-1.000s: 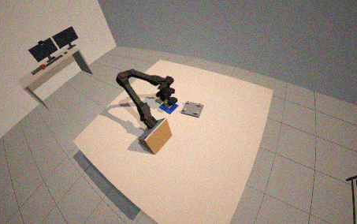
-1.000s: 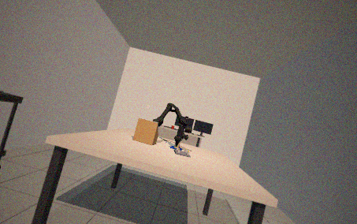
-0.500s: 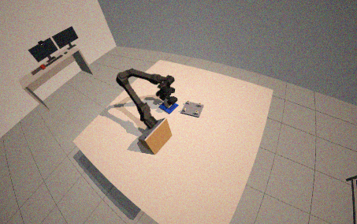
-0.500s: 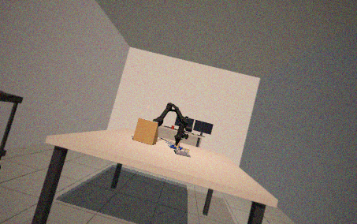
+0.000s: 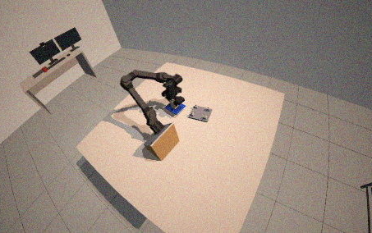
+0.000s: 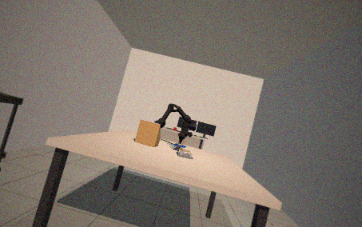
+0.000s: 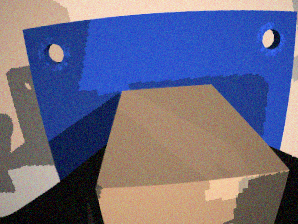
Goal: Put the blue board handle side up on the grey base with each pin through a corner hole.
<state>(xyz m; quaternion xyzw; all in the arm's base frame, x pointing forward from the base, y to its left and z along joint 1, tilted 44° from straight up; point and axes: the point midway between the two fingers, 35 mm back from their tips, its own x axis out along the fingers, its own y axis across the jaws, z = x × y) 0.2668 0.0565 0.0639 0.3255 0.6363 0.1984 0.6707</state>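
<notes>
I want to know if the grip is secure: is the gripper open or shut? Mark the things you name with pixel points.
Shut on the square handle (image 7: 165,135): the gripper's (image 5: 176,106) (image 6: 181,143) dark fingers press against the handle's sides, above the blue board (image 5: 179,109) (image 7: 175,50).
</notes>
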